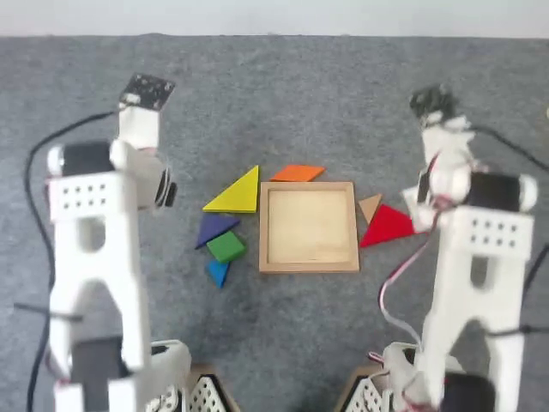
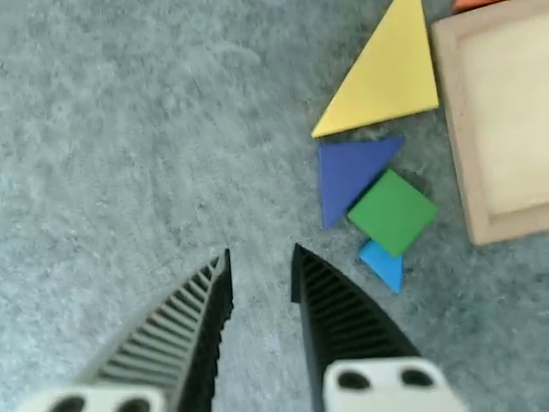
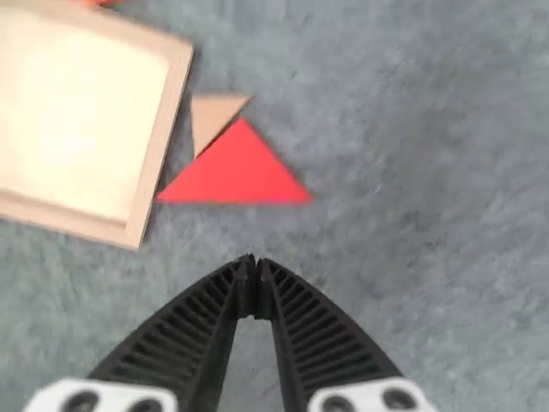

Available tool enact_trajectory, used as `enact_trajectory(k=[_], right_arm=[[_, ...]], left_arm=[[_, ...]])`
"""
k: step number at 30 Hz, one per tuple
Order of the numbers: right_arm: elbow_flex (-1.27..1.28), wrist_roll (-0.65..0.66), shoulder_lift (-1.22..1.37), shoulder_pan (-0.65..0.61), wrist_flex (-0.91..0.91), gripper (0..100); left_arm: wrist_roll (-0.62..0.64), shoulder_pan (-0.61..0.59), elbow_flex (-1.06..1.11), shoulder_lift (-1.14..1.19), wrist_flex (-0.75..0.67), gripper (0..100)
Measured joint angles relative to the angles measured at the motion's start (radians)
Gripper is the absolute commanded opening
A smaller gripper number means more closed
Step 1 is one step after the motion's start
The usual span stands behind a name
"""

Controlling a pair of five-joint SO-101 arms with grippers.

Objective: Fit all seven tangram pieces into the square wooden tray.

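The red triangle (image 3: pixel 236 172) looks light, stiff and thin; pinch its edges. Left claw (image 2: pixel 260 255) released, right claw (image 3: pixel 251 262) clenched empty.

Wooden tray (image 1: pixel 308 267) on grey carpet (image 1: pixel 343 103); around it yellow triangle (image 1: pixel 236 195), orange piece (image 1: pixel 298 173) (at the rim), red triangle (image 1: pixel 388 226).

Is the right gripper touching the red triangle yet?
Apart. The right wrist view shows a strip of bare carpet between the right gripper and the red triangle.
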Motion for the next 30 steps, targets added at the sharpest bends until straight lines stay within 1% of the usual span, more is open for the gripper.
enact_trajectory(k=[2, 5, 8, 10, 12, 16, 18, 20, 23, 25, 27, 28, 30], right_arm=[[-0.133, -0.014, 0.083, 0.000, 0.031, 0.9], [-0.295, -0.029, 0.218, 0.000, 0.049, 0.9], [-0.376, -0.031, 0.348, 0.000, 0.049, 0.9], [-0.399, -0.035, 0.428, 0.000, 0.029, 0.9], [-0.410, -0.035, 0.489, 0.000, 0.006, 0.9], [-0.411, -0.035, 0.568, 0.005, -0.040, 0.9], [-0.411, -0.035, 0.585, 0.005, -0.041, 1.0], [-0.411, -0.015, 0.595, 0.002, -0.034, 2.7], [-0.394, 0.084, 0.597, -0.058, 0.018, 10.9], [-0.364, 0.124, 0.597, -0.103, 0.028, 16.2], [-0.325, 0.130, 0.597, -0.127, 0.025, 19.9], [-0.301, 0.129, 0.597, -0.135, 0.015, 20.5], [-0.233, 0.081, 0.597, -0.138, -0.028, 19.7]], left_arm=[[0.028, 0.000, -0.034, 0.072, -0.031, 13], [0.101, 0.005, -0.040, 0.167, -0.132, 13], [0.210, 0.040, -0.005, 0.222, -0.233, 13], [0.288, 0.063, 0.054, 0.229, -0.310, 13], [0.339, 0.061, 0.124, 0.229, -0.385, 13], [0.354, 0.028, 0.293, 0.199, -0.551, 13], [0.356, 0.025, 0.361, 0.155, -0.608, 13], [0.356, 0.028, 0.407, 0.110, -0.628, 14], [0.354, 0.034, 0.434, 0.069, -0.631, 16], [0.354, 0.037, 0.434, 0.061, -0.629, 19], [0.354, 0.035, 0.434, 0.060, -0.626, 20], [0.354, 0.034, 0.430, 0.060, -0.626, 20], [0.339, 0.034, 0.405, 0.060, -0.621, 20]])
